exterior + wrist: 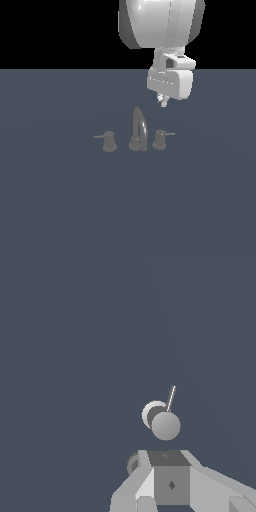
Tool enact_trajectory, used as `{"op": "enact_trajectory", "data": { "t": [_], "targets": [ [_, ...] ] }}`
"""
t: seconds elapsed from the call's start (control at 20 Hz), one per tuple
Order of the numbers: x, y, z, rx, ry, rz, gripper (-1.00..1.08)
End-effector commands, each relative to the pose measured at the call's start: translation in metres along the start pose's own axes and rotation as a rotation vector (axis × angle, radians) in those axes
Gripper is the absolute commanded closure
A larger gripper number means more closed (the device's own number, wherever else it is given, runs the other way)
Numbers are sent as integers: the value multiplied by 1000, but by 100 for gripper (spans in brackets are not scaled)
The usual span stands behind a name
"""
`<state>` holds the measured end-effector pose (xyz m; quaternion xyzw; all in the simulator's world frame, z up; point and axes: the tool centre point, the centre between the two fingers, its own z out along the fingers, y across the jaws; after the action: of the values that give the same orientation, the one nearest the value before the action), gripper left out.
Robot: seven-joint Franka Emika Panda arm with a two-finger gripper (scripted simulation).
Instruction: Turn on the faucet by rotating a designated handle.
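Observation:
The dull-grey faucet stands on the flat blue-grey floor: a tall arched spout between two short knobs. The handle is the knob on the exterior view's right, its thin lever rod pointing right. My gripper hangs above and a little behind this handle, not touching it, with the fingers together and empty. In the wrist view the handle shows from above just beyond my gripper, its rod pointing away from the fingers.
The twin knob, with a leftward lever, stands at the exterior view's left of the spout. A small grey round part peeks out beside my fingers in the wrist view. The floor is flat all around.

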<state>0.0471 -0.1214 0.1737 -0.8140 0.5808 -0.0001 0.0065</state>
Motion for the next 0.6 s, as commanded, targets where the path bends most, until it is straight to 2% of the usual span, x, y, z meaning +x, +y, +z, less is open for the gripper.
{"op": "enact_trajectory", "data": {
  "t": [0.0, 0.3, 0.55],
  "targets": [
    [9, -2, 26, -2, 2, 66, 108],
    [22, -3, 74, -6, 6, 182, 108],
    [29, -1, 99, -9, 8, 241, 108]
  ]
}}
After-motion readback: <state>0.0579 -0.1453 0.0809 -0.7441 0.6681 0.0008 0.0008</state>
